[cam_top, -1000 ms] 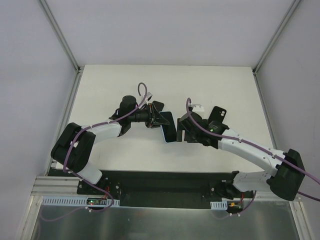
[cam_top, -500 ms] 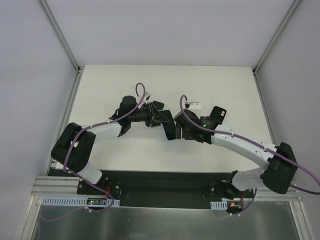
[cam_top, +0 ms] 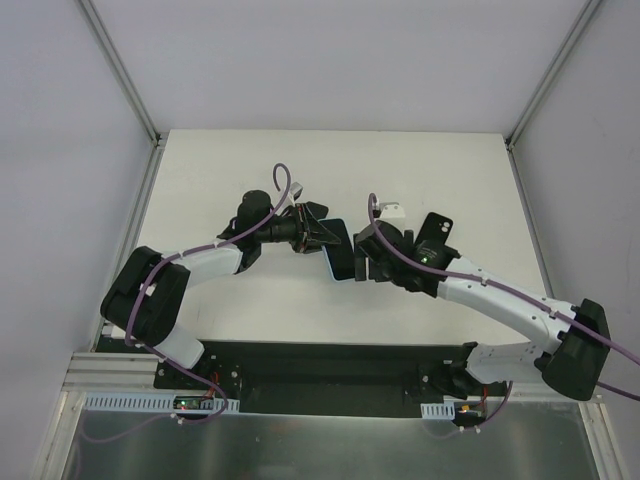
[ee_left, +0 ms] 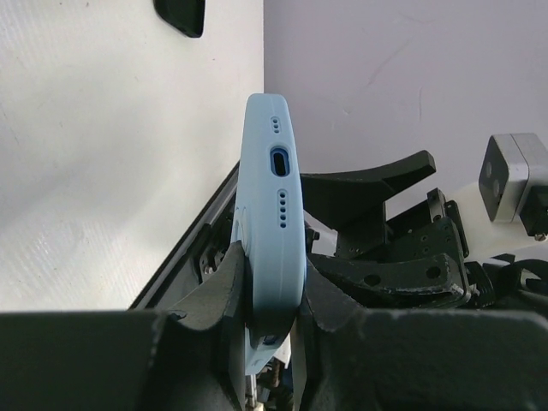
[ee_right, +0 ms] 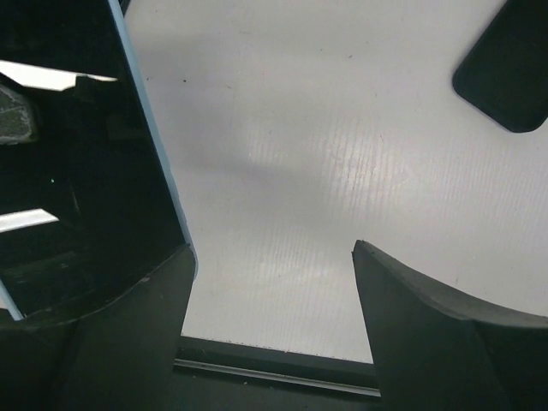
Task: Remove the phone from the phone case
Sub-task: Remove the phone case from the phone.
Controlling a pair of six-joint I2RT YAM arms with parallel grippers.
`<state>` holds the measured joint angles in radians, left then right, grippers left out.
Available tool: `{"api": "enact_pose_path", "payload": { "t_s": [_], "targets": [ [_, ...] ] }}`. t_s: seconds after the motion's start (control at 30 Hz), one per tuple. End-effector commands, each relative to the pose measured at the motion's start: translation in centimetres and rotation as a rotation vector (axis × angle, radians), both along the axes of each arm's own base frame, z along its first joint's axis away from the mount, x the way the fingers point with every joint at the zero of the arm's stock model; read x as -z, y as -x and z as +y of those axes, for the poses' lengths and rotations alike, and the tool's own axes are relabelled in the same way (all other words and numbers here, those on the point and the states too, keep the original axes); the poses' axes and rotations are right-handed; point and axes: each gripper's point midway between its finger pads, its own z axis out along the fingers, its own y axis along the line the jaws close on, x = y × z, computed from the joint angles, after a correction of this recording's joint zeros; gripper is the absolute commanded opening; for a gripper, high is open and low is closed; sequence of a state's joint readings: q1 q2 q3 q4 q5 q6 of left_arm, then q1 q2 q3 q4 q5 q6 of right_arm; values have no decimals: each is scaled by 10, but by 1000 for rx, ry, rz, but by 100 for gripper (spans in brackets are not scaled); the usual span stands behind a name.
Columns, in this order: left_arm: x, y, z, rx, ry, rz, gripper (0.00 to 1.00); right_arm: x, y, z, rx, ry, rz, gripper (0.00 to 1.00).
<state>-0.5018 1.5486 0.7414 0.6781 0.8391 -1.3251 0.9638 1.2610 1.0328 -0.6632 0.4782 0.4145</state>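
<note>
The phone case (ee_left: 274,205) is a pale blue shell, seen edge-on with its port holes up. My left gripper (ee_left: 272,270) is shut on it and holds it upright above the table. In the top view the left gripper (cam_top: 322,235) holds the case (cam_top: 337,223) at mid-table, with the black phone (cam_top: 343,258) inside it. In the right wrist view the phone's glossy screen (ee_right: 77,171) fills the left side, with the case's blue rim (ee_right: 163,184) along it. My right gripper (ee_right: 272,248) is open, and its left finger (ee_right: 128,325) is against the phone's face. It also shows in the top view (cam_top: 362,256).
A flat black rounded slab with a camera cut-out (cam_top: 436,228) lies on the white table to the right of the grippers, and shows in the right wrist view (ee_right: 507,77). A small white block (cam_top: 390,210) behind the right gripper is part of the arm. The table's front rail (ee_right: 274,364) is below the fingers.
The right arm swung a little back and left, then returned beside the phone. The left gripper kept its hold, and the cased phone tilted slightly.
</note>
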Motion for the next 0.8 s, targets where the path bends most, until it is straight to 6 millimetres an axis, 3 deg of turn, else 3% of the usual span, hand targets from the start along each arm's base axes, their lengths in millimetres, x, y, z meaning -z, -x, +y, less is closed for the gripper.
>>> {"api": "enact_pose_path", "payload": {
  "t_s": [0.0, 0.43, 0.77],
  "targets": [
    [-144, 57, 1, 253, 313, -291, 0, 36, 20, 9, -117, 68, 150, 79],
    [-150, 64, 2, 270, 327, -300, 0, 36, 0, 2, -75, 185, 113, 80],
    [-163, 70, 6, 281, 373, -310, 0, 86, 4, -8, -14, 133, 258, 80]
  ]
}}
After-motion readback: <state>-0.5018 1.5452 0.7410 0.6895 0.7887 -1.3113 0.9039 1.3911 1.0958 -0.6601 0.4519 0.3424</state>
